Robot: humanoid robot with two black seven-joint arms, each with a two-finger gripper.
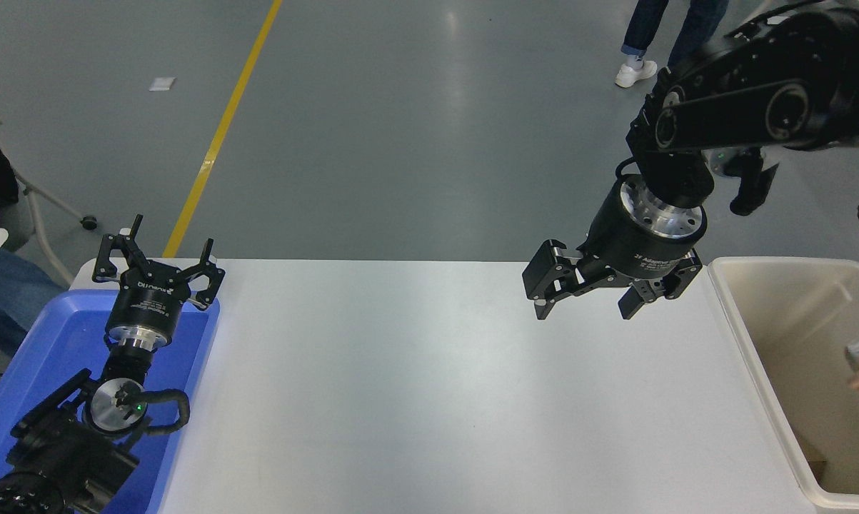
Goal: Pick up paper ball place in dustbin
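Right gripper (586, 303): fingers spread, holding nothing; above the table (429, 400), just left of the dustbin (729, 321)
Left gripper (159, 268): spread wide; parked over the blue tray (43, 343), far left of the dustbin

Smooth cream plastic dustbin (765, 335), glossy blue plastic tray (36, 350), matt white table (415, 400).

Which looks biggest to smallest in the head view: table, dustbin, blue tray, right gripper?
1. table
2. dustbin and blue tray: both cut off by the frame, too close to rank
3. right gripper, though it hangs nearer the camera
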